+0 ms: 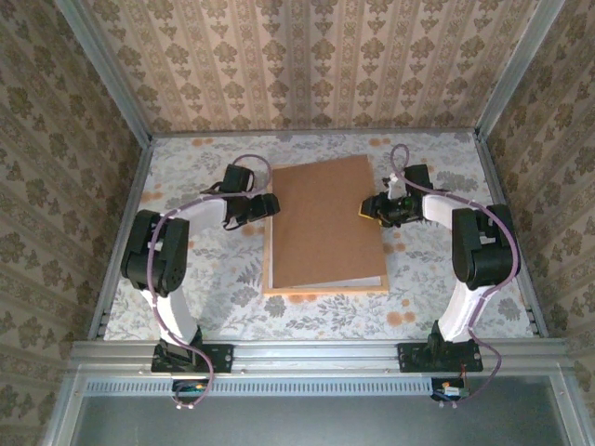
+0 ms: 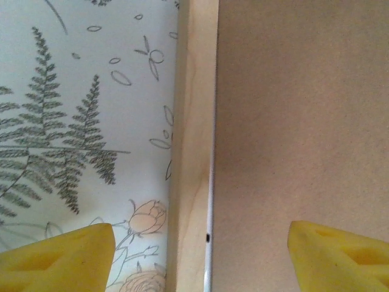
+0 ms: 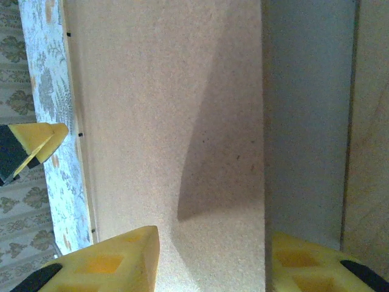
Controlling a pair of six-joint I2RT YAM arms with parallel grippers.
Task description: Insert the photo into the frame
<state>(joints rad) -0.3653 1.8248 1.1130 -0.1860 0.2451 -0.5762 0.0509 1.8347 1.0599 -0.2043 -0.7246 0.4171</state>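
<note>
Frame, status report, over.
Left gripper open, straddling frame left rail. Right gripper open over backing board right edge. Board sits skewed on frame; pale sheet beneath, cannot tell what.

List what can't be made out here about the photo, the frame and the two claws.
- The photo's printed side: in the top view the backing board covers it. The pale strip beside the board in the right wrist view may be its back, but that is not certain.
- The frame front: turned down against the table.
- The left claw and right claw: fingertips show in the wrist views, but contact is unclear.
</note>
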